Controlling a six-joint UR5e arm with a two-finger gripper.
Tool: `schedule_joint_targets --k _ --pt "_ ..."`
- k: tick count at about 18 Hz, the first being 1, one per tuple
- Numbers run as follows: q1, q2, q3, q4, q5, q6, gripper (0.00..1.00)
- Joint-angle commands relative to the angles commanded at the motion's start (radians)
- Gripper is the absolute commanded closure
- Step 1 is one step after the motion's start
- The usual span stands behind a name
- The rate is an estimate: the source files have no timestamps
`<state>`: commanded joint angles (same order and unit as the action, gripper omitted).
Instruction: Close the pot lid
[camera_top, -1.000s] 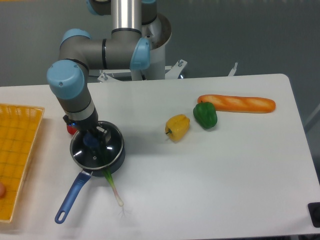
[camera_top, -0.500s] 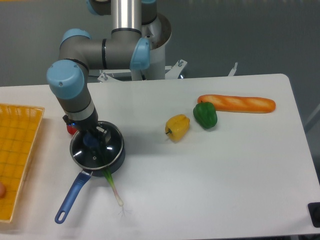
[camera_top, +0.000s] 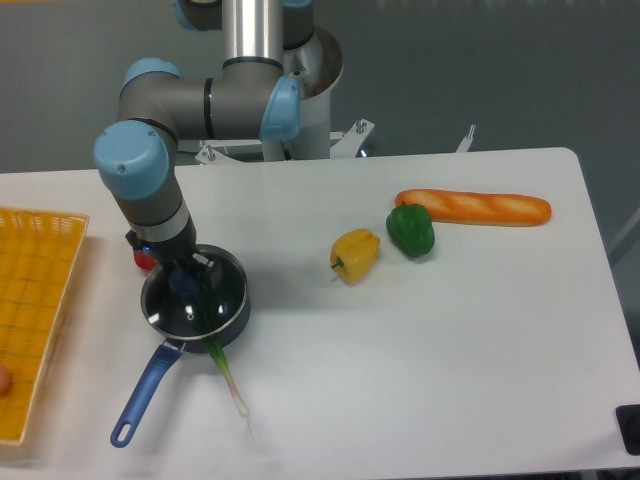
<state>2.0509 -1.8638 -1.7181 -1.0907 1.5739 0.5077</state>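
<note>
The jaws stand over the blue knob (camera_top: 182, 283) at the middle of the lid (camera_top: 196, 300), and the gripper (camera_top: 186, 278) is opening, though the wrist hides too much for me to tell for sure whether the fingers pinch the knob or only flank it. The lid sits on the pot (camera_top: 232, 318) at the left of the table (camera_top: 420, 360), rim roughly over rim, the long handle (camera_top: 146, 390) running toward the near edge. A green onion (camera_top: 226, 374) pokes out from under the lid's near side, so the seat may not be flat there. To finish well, I judge the lid should be lowered straight down, kept level and centred, and let go only once the rim rests all round; if the stalk props it, a slight shift away from the onion may help. Further right lie a yellow pepper (camera_top: 355, 254), a green pepper (camera_top: 411, 230) and a baguette (camera_top: 474, 207), well clear.
</note>
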Motion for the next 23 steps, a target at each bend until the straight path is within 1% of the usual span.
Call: schedule_joint_targets --k 6,7,8,10,13,16,19,23 --pt "0.002 0.0 0.008 -0.002 0.0 0.003 0.24" --pt "0.003 0.0 0.011 -0.002 0.0 0.005 0.23" --pt "0.006 0.002 0.012 -0.002 0.002 0.011 0.19" --pt "0.012 0.002 0.024 -0.002 0.002 0.044 0.07" --pt "0.032 0.005 0.038 -0.005 0.0 0.067 0.01" --pt "0.044 0.006 0.061 -0.005 0.005 0.09 0.0" --pt "0.07 0.011 0.089 -0.006 0.006 0.165 0.0" --pt "0.124 0.037 0.086 -0.02 0.005 0.343 0.0"
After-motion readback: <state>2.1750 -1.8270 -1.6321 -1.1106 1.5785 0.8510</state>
